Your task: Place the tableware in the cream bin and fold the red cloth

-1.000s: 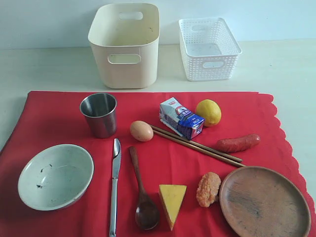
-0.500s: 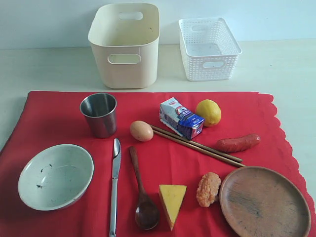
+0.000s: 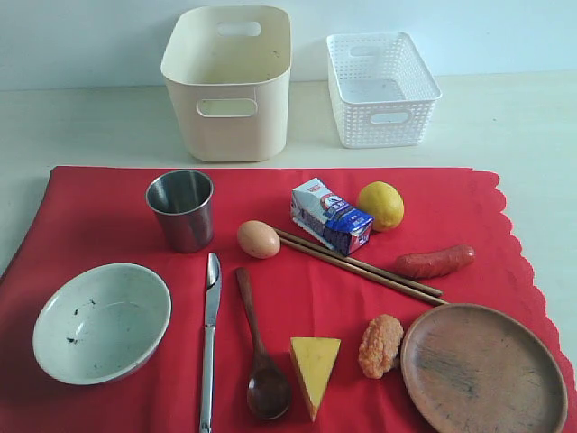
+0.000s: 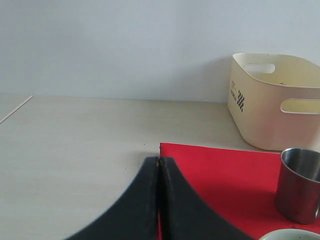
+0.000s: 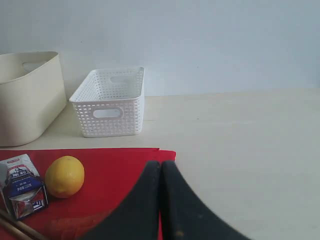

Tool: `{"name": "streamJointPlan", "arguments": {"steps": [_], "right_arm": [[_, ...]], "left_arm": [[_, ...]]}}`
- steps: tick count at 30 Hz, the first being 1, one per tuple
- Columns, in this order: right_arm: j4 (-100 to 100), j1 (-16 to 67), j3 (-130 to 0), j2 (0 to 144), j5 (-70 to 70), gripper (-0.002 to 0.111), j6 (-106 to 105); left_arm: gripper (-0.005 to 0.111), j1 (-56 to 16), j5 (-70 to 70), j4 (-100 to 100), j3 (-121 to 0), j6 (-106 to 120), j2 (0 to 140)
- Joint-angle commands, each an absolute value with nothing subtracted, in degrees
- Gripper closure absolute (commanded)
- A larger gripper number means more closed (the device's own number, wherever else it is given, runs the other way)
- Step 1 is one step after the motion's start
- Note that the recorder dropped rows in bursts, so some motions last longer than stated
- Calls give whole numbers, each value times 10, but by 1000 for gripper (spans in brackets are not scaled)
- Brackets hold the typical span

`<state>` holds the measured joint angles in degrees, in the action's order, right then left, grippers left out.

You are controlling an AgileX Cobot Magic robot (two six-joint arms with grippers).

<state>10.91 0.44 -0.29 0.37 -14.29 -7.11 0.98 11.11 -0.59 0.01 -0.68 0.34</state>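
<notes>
A red cloth (image 3: 108,216) lay spread flat, its scalloped edge on the right. On it sat an upright steel cup (image 3: 181,209), a pale speckled bowl (image 3: 101,322), a knife (image 3: 210,336) beside a dark wooden spoon (image 3: 261,352), slanting chopsticks (image 3: 361,268) and a round brown plate (image 3: 482,370). A cream bin (image 3: 227,126) stood upright behind it.

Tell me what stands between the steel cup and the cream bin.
Nothing visible. Only bare red cloth and table lie between the steel cup and the cream bin, which stands behind it, open-topped.
</notes>
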Motion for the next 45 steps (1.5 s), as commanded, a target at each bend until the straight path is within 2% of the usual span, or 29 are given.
{"name": "streamJointPlan", "arguments": {"steps": [1,9,18,22,29,45], "right_arm": [[109,3,0,0,-137,108,-74],[118,3,0,0,-95,108,-74],[371,3,0,0,-10,108,-74],[378,3,0,0,29,108,-74],[369,3,-22,7,-7,108,-96],[369,4,-78,334,-33,108,-105]], "left_arm": [[104,6,113,-6,0,-7,0],[104,6,113,-6,0,-7,0],[104,6,113,-6,0,-7,0],[104,6,113,-6,0,-7,0],[104,6,113,-6,0,-7,0],[104,6,113,-6,0,-7,0]]}}
